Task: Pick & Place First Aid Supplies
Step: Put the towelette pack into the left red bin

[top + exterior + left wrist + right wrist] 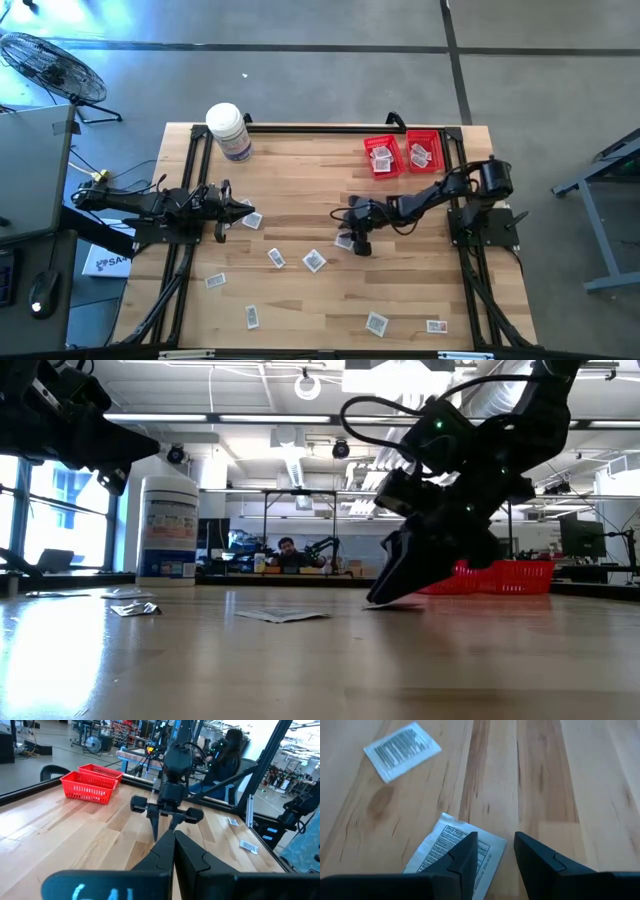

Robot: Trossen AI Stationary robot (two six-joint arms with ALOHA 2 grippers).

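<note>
First aid packets (314, 260), small flat white squares with printed panels, lie scattered over the wooden counter (300, 190); several more sit inside the two red mesh baskets (403, 153) at the far right corner. Print on the packets is too fine to read, though the one under the right gripper (451, 846) carries a boxed table of text with a heading that cannot be made out. A second packet (402, 750) lies well apart from it, showing lines of grey print. White bottle (228, 131) at the far left of the counter bears a purple label whose wording is illegible. Right gripper (352, 243), near the counter's middle, points down with its tips at the surface; its fingers (465, 855) stand partly open, one resting over the packet's edge, nothing yet clamped. Left gripper (243, 212), at the left side, is closed and empty, with a packet (250, 221) just beside it. Beyond the counter, a seated person (227, 757) is partly hidden by the frame.
</note>
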